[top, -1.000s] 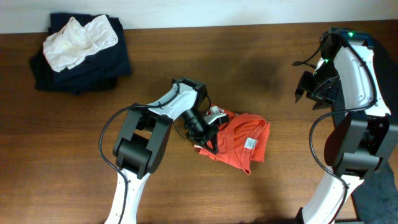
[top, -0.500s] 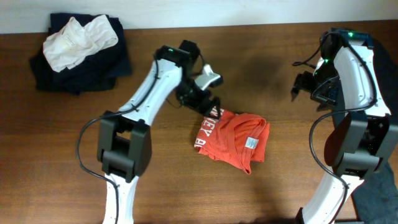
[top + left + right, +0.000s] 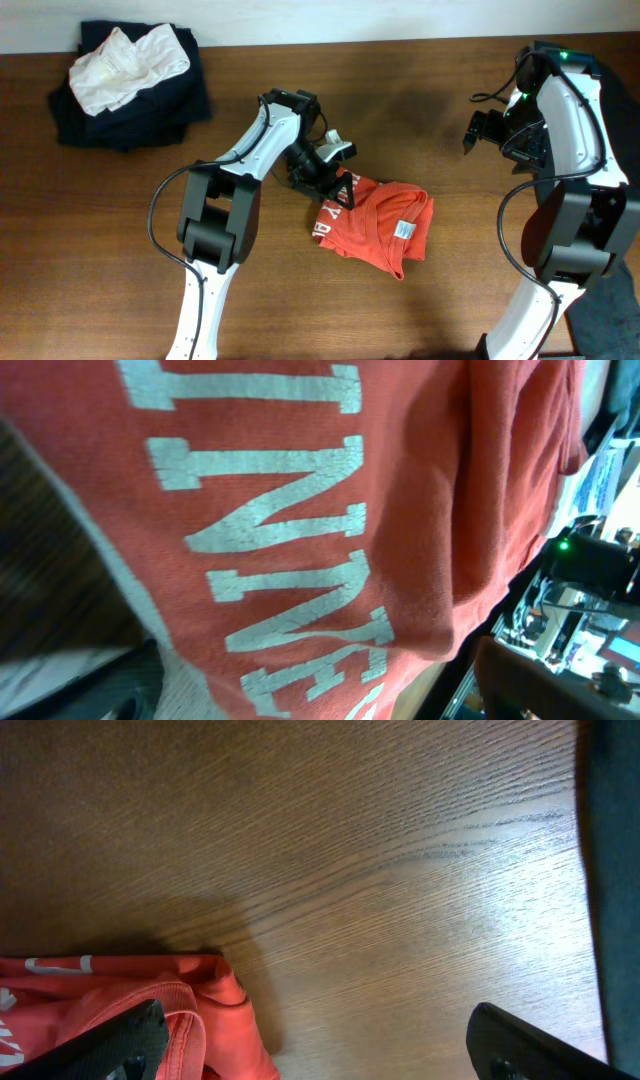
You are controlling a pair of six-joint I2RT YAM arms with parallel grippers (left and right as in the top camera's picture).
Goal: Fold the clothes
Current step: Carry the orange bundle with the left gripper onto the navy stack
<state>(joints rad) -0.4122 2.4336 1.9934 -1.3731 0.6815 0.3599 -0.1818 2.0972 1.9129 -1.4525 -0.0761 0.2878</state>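
Overhead view: dark brown wooden counter (image 3: 120, 220), item one. Item two, an orange-red T-shirt (image 3: 378, 226), lies bunched and partly folded near the counter's middle, with a small white label (image 3: 402, 229) facing up on its right half. The left pincer (image 3: 338, 188) sits at the T-shirt's upper-left edge, touching the fabric. In the left wrist view, white block lettering (image 3: 290, 530) on the orange-red cloth fills nearly the whole frame. The two dark fingers show only at the lower corners, so the left pincer is spread wide over the cloth and is not pinching it. The right pincer (image 3: 478, 132) hangs over bare counter at the right side, well apart from the T-shirt. Its wrist view shows the fingers (image 3: 125, 1035) set far apart at the lower corners with nothing between them but wood grain, and a corner of the T-shirt at the lower left. Item three, a heap of dark navy clothing (image 3: 150, 110), rests at the counter's far left corner. A crumpled white garment (image 3: 125, 58) lies on top of the heap.
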